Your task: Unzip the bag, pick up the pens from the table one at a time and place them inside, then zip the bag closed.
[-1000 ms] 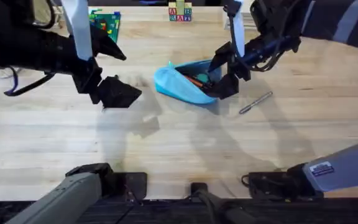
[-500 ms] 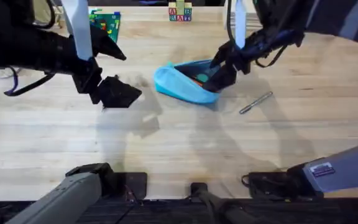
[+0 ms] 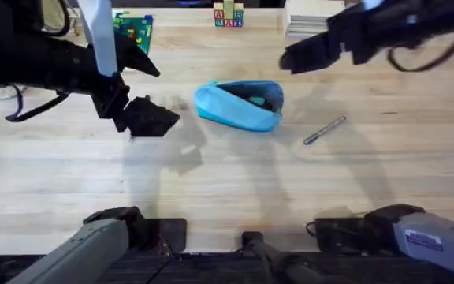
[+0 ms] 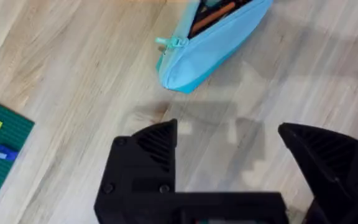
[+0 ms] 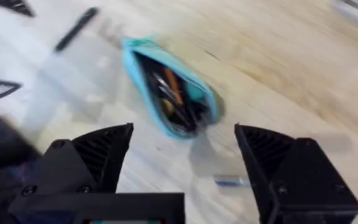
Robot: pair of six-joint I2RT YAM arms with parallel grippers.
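From overhead, the bag [image 3: 239, 105] is seen unzipped on the table [image 3: 227, 189], with one pen [image 3: 324, 130] left lying just beside it. The right gripper [image 3: 294, 57] is raised above the bag; whether its jaws are apart cannot be told here.

In the left wrist view, the left gripper [image 4: 229, 165] is spread and empty, near the bag's zipper pull [image 4: 174, 42].

In the right wrist view, the jaws are spread with nothing between them, and pens are seen inside the bag. That pen and the zipping are judged outstanding.
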